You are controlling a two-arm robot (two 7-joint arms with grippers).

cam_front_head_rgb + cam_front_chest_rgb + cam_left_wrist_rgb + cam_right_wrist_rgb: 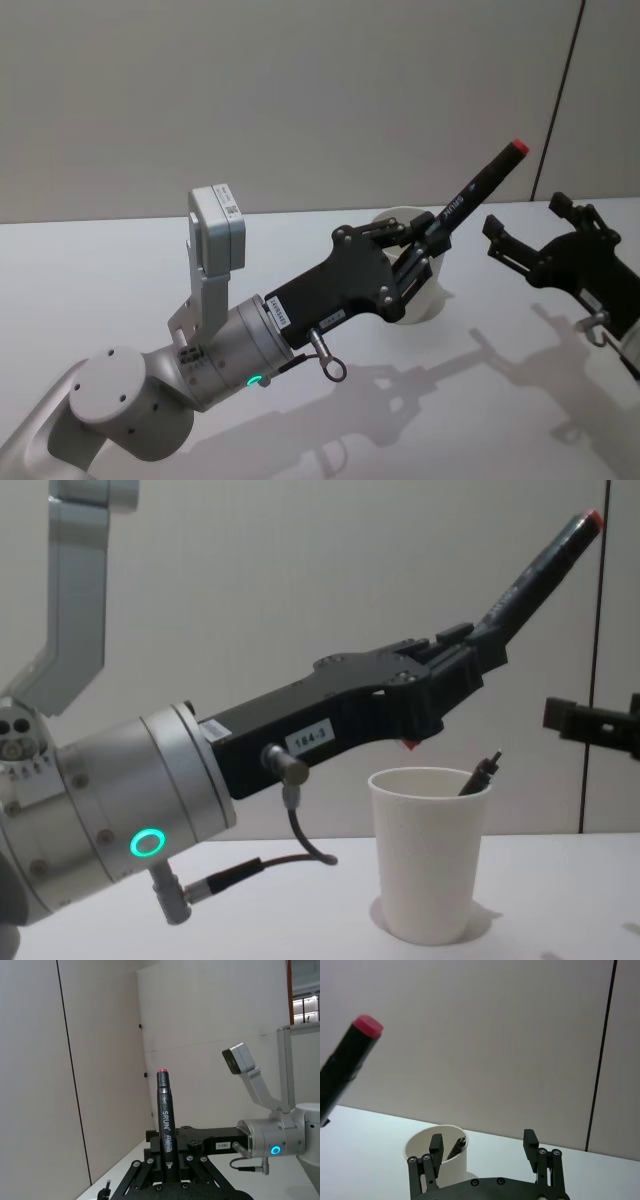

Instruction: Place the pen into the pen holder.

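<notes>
Black marker pen with a red end cap (530, 575) | pinched by its lower barrel in the left gripper (425, 245), tilted up above the holder | plain white tapered paper cup (430, 850) upright on white table (100, 290), second dark pen (480, 772) leaning inside | right gripper (527, 222) near the cup's right, fingers spread wide, holding nothing

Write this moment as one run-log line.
left gripper: shut on pen, above pen holder | right gripper: open, idle | pen: not yet inside
</notes>
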